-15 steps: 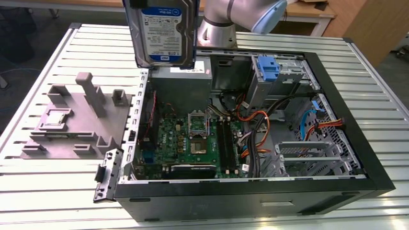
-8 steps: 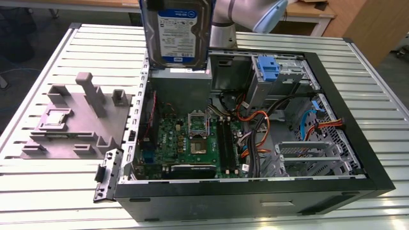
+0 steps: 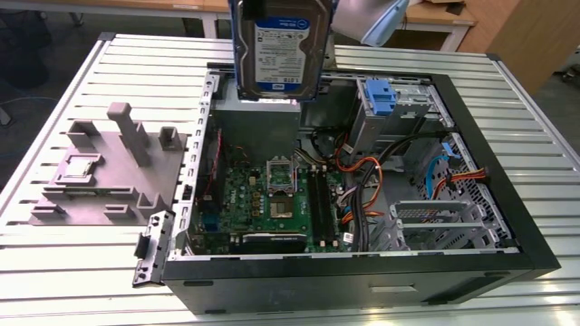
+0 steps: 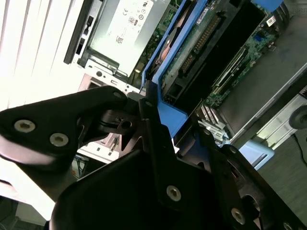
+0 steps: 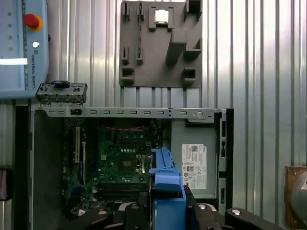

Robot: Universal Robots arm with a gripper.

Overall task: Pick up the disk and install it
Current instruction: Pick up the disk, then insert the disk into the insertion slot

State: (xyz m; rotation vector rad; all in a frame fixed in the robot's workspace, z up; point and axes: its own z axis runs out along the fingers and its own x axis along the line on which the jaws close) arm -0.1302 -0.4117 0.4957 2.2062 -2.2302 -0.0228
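The disk (image 3: 279, 51) hangs upright above the back of the open computer case (image 3: 363, 268), its white-and-blue label facing the exterior view. In the second wrist view my gripper (image 4: 154, 112) is shut on the disk (image 4: 201, 45), with black fingers (image 4: 148, 124) clamping its bright blue side rail, and the green circuit side shows. The first wrist view looks down past the gripper (image 5: 168, 218) along the blue edge of the disk (image 5: 165, 184) to the motherboard (image 5: 124, 158) far below.
A blue plastic bracket (image 3: 382, 95) stands in the drive bay at the case's back right. Orange and blue cables (image 3: 363, 183) lie beside the motherboard. A grey fixture (image 3: 109, 170) holding a small square chip (image 3: 80, 165) sits on the slatted table at the exterior view's left. A pendant (image 5: 21, 43) lies nearby.
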